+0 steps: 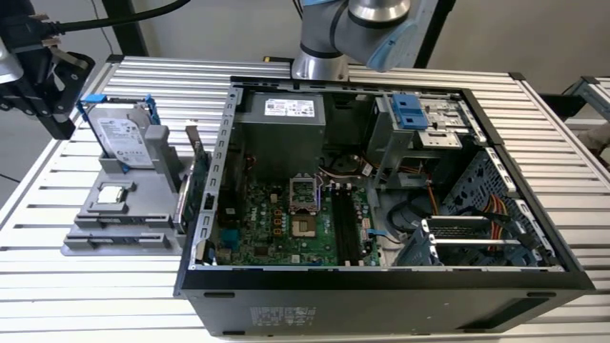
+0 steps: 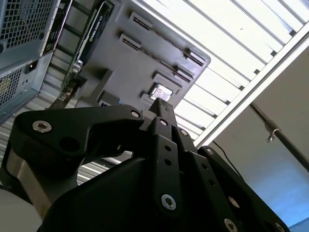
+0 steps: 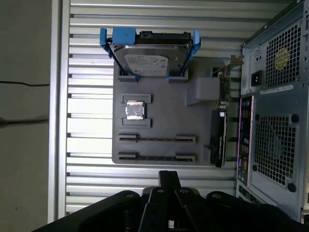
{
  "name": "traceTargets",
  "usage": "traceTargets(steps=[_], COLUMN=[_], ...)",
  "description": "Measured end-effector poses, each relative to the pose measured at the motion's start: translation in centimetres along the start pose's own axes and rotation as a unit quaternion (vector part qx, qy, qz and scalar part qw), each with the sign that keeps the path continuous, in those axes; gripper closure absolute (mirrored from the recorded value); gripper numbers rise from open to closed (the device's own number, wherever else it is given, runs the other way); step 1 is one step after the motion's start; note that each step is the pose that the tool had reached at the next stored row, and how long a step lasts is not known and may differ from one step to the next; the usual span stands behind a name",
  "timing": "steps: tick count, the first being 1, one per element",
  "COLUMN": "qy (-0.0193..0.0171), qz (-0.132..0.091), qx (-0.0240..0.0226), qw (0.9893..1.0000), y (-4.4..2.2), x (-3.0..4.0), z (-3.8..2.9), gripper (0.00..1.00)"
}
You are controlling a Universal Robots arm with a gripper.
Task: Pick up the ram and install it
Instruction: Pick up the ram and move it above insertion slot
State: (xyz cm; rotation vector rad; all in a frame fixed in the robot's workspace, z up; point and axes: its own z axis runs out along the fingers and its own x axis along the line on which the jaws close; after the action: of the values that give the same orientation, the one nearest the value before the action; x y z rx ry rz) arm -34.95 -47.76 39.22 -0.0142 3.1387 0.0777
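My black gripper (image 1: 59,127) hangs at the exterior view's left, above the far end of the grey holder tray (image 1: 143,241). In both wrist views its fingers meet at one narrow tip (image 3: 169,175) (image 2: 161,104) with nothing between them. The ram is in view. The tray's two long slots (image 3: 157,138) each hold a thin ram stick. On the motherboard inside the open computer case (image 1: 381,300) lie long black memory slots (image 1: 345,225). I cannot tell whether a stick stands in them.
On the tray stand a silver hard drive in a blue frame (image 1: 124,136) (image 3: 149,60), a small square chip (image 1: 113,193) (image 3: 135,110) and a green card (image 1: 196,182) along the case wall. The case's rear panel (image 3: 275,121) stands beside the tray. Everything rests on a slatted metal table (image 1: 86,300).
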Motion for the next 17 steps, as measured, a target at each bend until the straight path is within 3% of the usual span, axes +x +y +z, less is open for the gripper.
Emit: traceTargets(steps=[4, 17], qy=[-0.0004, -0.0003], qz=[0.009, 0.007], qx=[0.0, 0.0], qw=[1.0, 1.0], y=[0.0, 0.0], x=[-0.01, 0.0], z=[0.0, 0.0], gripper=[1.0, 1.0])
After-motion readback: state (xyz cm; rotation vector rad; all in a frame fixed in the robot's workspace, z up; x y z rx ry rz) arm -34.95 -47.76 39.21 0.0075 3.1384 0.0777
